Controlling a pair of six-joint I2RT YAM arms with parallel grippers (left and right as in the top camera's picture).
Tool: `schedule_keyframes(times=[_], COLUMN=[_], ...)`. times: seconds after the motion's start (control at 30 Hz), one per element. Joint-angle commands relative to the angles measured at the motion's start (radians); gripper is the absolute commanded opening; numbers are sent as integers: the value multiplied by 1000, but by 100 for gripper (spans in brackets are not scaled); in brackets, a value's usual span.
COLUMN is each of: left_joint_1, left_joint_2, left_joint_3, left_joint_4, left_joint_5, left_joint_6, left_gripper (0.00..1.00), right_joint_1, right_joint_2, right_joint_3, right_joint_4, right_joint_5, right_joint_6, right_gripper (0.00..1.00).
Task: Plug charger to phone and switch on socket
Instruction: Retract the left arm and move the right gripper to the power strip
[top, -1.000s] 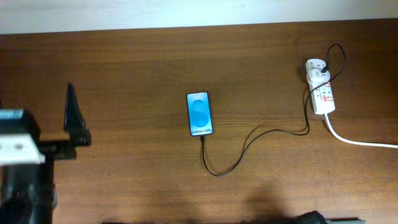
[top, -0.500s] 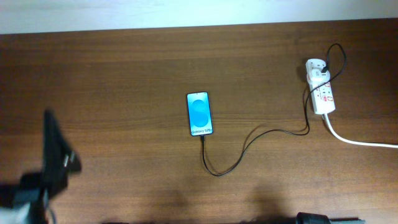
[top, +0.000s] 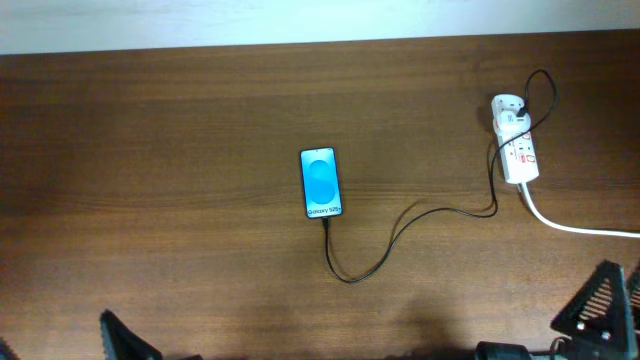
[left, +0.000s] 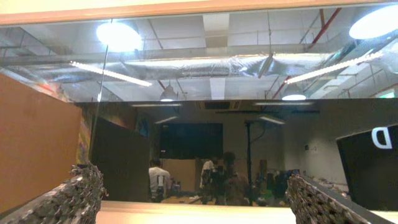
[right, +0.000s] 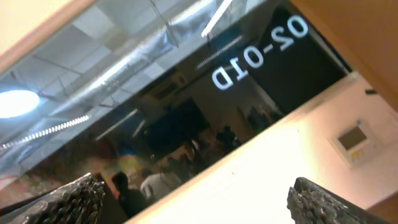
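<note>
Though too small to confirm, seems plugged: phone (top: 321, 183) screen-up mid-worktop (top: 200, 120), charger (top: 400, 235) tip at its near edge. Runs right to socket (top: 516, 150) by the far-right edge. Shows left hand (left: 193, 180) and right hand (right: 198, 182) released, fingers wide apart.

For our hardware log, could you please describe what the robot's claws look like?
The left claw and right claw are both black, with tapering, wedge-shaped fingers whose faces carry a fine cross-hatched grip texture. No markings or cables are visible on them.
</note>
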Motion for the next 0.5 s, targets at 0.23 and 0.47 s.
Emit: schedule_keyframes(times=[0.23,0.47], left_joint_1=[10,10], left_joint_2=[-9,-9], left_joint_3=[-8,-79], left_joint_4=[-21,-49], left_joint_5=[21,22], left_joint_6=[-17,-63], left_gripper=[99,99], right_joint_1=[214,-111], right_joint_2=[678,1223], right_joint_3=[8,290], right_joint_4=[-57,-389], right_joint_5=[412,-106], right_joint_6=[-362,-11], right_gripper=[99,99])
